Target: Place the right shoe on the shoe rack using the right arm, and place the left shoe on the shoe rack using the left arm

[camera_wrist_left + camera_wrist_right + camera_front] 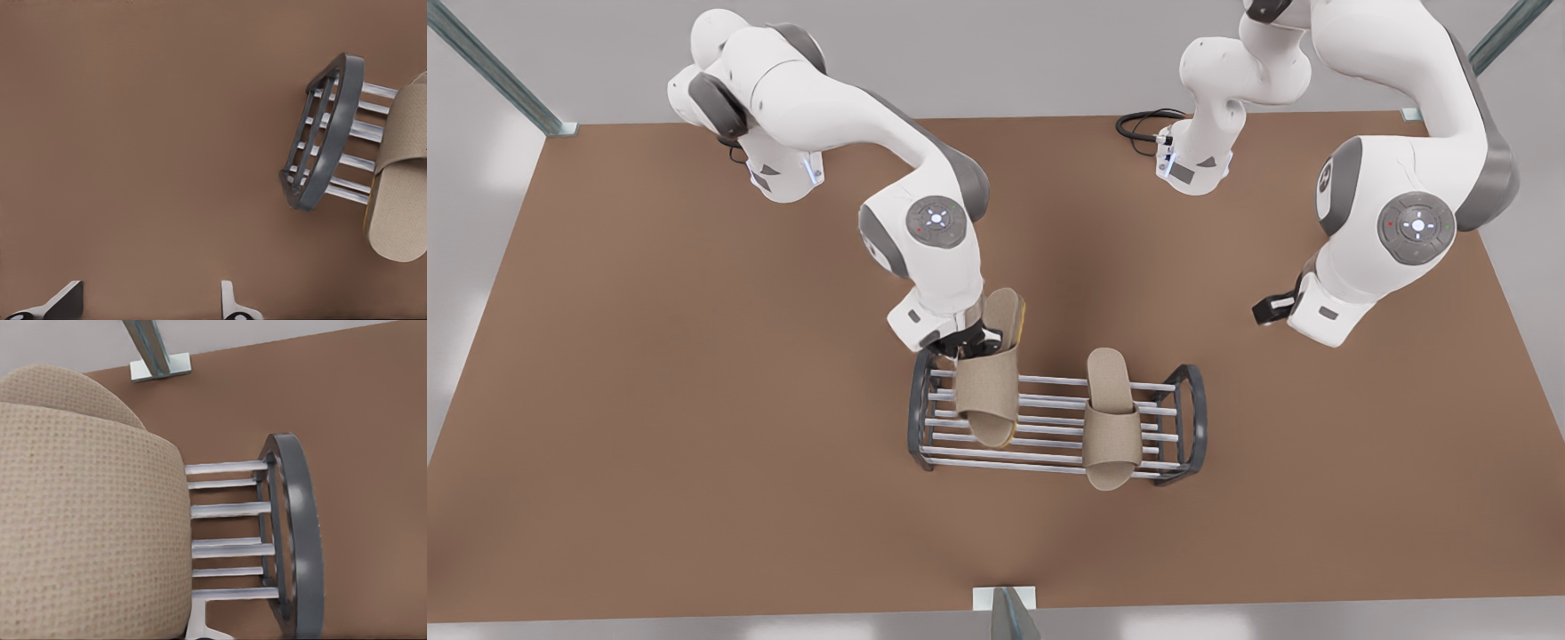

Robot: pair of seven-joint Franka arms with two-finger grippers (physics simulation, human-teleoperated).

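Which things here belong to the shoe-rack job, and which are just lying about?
Job: right shoe, held by the right gripper at the shoe rack; left shoe, resting on the rack; left gripper, open, waiting.
Lying about: black cable; metal posts; table.
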